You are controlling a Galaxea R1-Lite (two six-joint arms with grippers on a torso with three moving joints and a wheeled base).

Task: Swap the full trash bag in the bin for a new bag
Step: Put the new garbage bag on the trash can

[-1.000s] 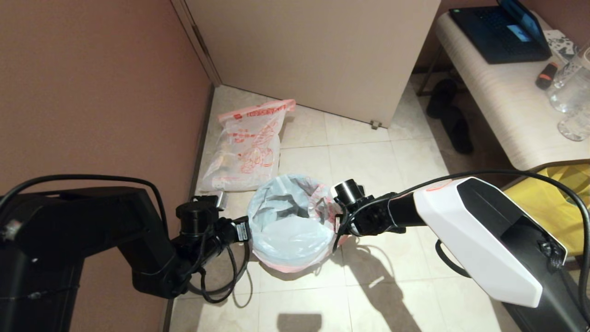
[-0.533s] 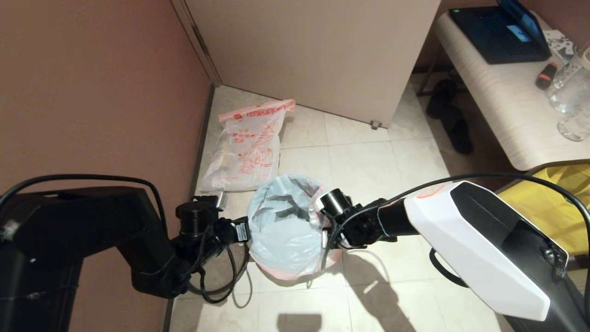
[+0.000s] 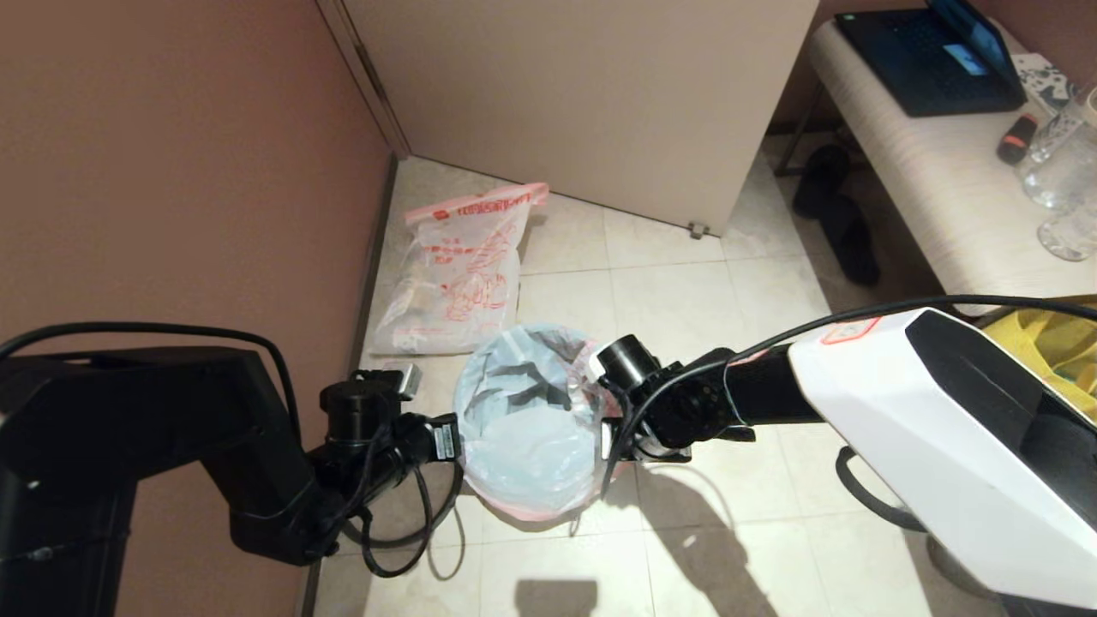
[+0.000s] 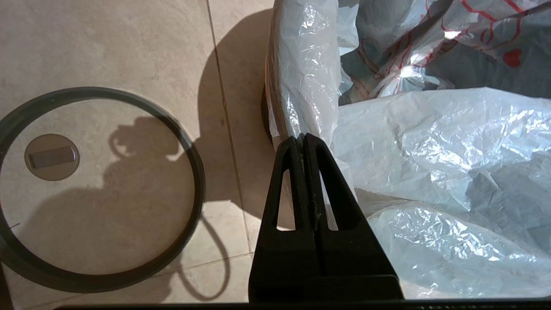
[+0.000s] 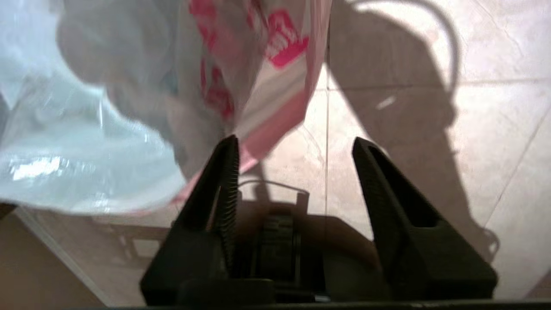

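The new bag [image 3: 527, 428], crinkly and clear-whitish with a pink band, is draped in and over the bin [image 4: 267, 107]; only a dark strip of the bin shows under the plastic. My left gripper [image 3: 460, 431] is at the bin's left side, shut [image 4: 303, 138] on the fold of the new bag [image 4: 430, 142]. My right gripper [image 3: 610, 437] hangs open [image 5: 297, 148] at the bin's right side, over bare floor, with the bag's pink edge [image 5: 275, 125] beside one finger. The full trash bag [image 3: 458, 274] lies by the wall. The grey ring [image 4: 196, 181] lies on the floor.
A brown wall [image 3: 171, 171] runs close on the left and a beige door [image 3: 583, 103] stands behind. A bench [image 3: 934, 197] on the right holds a laptop [image 3: 926, 51] and glasses [image 3: 1058, 171]. Black slippers [image 3: 844, 223] and a yellow bag [image 3: 1041, 343] lie nearby. A floor drain [image 4: 51, 157] sits inside the ring.
My right gripper has moved a little left, in against the bin's side, and the bag's mouth has drawn narrower and shifted left. The left gripper has barely moved.
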